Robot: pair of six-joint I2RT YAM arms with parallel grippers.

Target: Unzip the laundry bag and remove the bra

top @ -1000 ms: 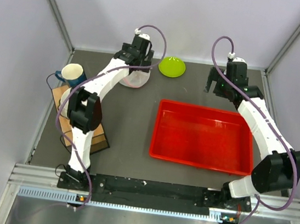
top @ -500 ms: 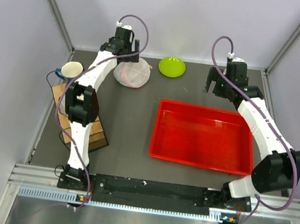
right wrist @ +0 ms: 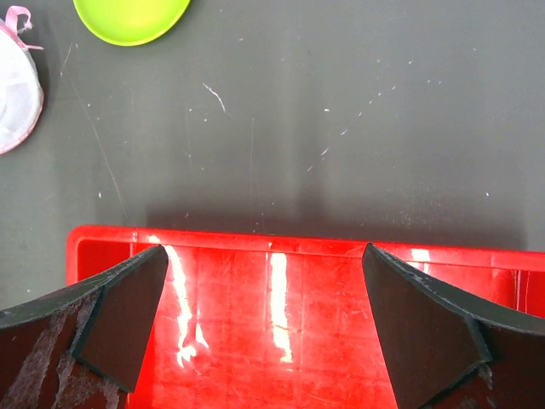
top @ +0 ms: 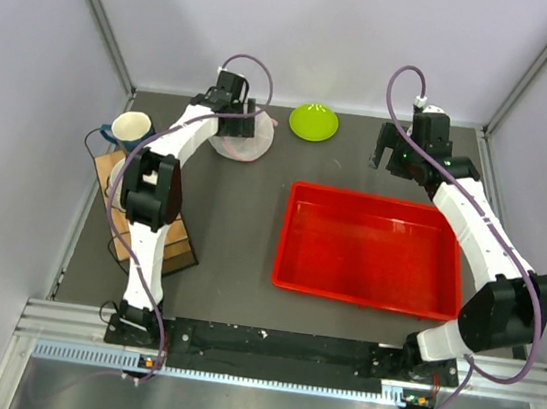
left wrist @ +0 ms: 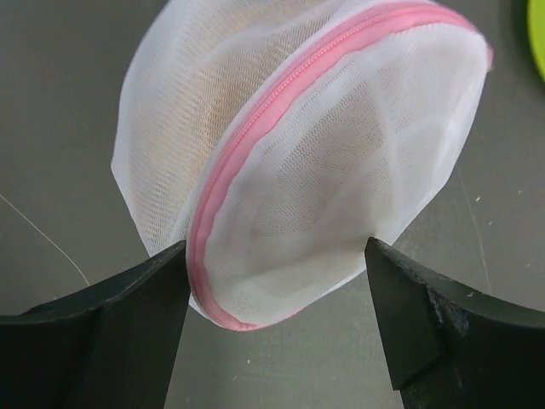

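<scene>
The laundry bag [top: 240,138] lies at the far left of the table [top: 240,230], with the plate [top: 314,122] just to its right by the back edge and the mug [top: 130,130] to its left, at the far end of a wooden block [top: 154,234]. The tray [top: 374,248] sits on the right half, nearer the front, apart from the bag. The left end effector [top: 233,111] hangs over the bag, and the right end effector [top: 391,155] hangs above the tray's far rim.
</scene>
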